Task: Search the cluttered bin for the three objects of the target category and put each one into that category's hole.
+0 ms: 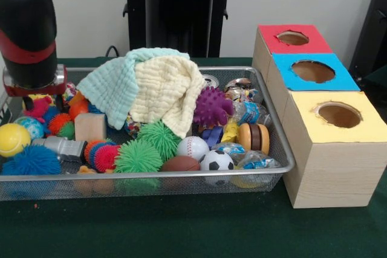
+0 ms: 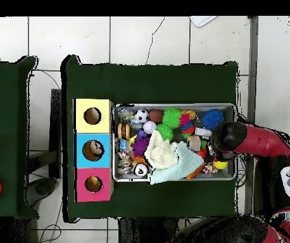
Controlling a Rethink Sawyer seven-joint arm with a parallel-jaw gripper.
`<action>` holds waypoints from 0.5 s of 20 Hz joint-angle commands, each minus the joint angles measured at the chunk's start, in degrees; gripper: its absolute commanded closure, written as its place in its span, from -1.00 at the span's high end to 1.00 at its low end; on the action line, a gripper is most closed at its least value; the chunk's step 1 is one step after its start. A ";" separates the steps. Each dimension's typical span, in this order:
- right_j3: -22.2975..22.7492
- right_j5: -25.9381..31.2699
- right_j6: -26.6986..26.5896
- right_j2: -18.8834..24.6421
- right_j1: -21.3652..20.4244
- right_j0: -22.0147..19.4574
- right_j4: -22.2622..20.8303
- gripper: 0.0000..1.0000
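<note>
Arm (image 1: 27, 34) hangs over bin (image 1: 275, 140); writing perhaps unreadable on toys.

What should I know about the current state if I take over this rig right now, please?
End effector: down at one end of the wire bin, among the toys; open.
Bin: full of balls and toys, with pale cloths heaped over the middle.
Targets: no orange-tan lumpy object clearly identifiable; possibly under the cloths.
Red-topped hole: farthest box in the front view; contents not visible.
Done: nothing confirmed. Left: find and drop all three.
</note>
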 commanded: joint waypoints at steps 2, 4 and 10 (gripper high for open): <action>9.32 3.60 -2.11 4.93 2.11 0.37 2.63 1.00; 10.73 3.13 -0.61 4.64 2.11 0.81 2.98 1.00; 14.97 3.22 6.33 3.18 0.70 3.91 5.25 1.00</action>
